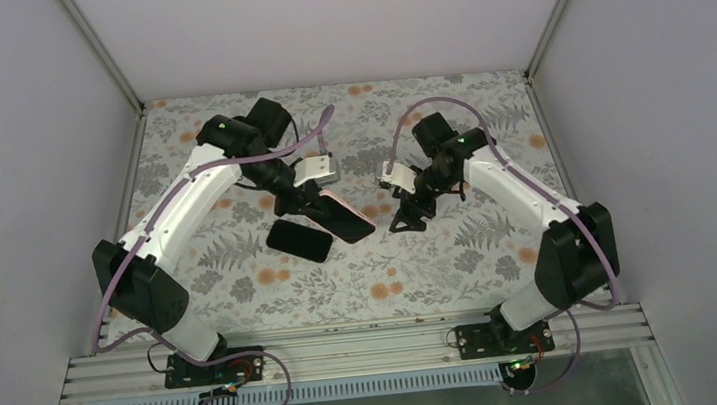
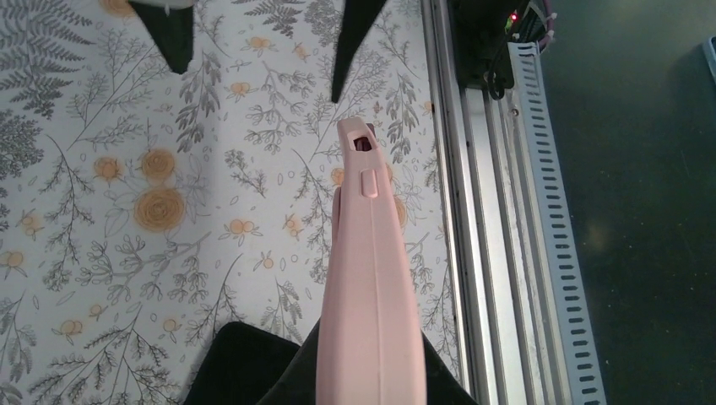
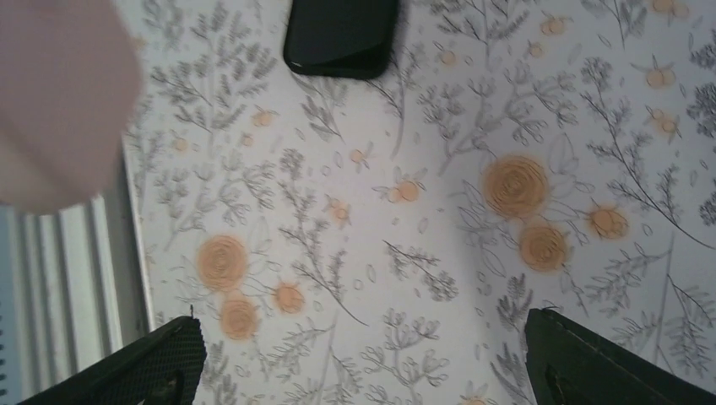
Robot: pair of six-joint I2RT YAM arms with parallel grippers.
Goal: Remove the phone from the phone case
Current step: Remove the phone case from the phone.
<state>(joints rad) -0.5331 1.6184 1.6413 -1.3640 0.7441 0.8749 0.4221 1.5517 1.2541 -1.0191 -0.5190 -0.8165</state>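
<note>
My left gripper (image 1: 310, 206) is shut on the pink phone case (image 1: 348, 216) and holds it tilted above the floral table. In the left wrist view the case (image 2: 371, 278) stands edge-on between my black fingers (image 2: 245, 367), with a side button and a corner cutout showing. The black phone (image 1: 298, 240) lies flat on the table just left of the case, outside it. It also shows in the right wrist view (image 3: 342, 38). My right gripper (image 1: 412, 219) is open and empty, well above the table right of the case. Its fingers (image 3: 152, 367) are spread wide.
The table has a floral cover (image 1: 422, 266). An aluminium rail (image 1: 350, 349) runs along the near edge and also shows in the left wrist view (image 2: 481, 253). White enclosure walls stand at the left, right and back. The pink case shows as a blur (image 3: 59, 101) in the right wrist view.
</note>
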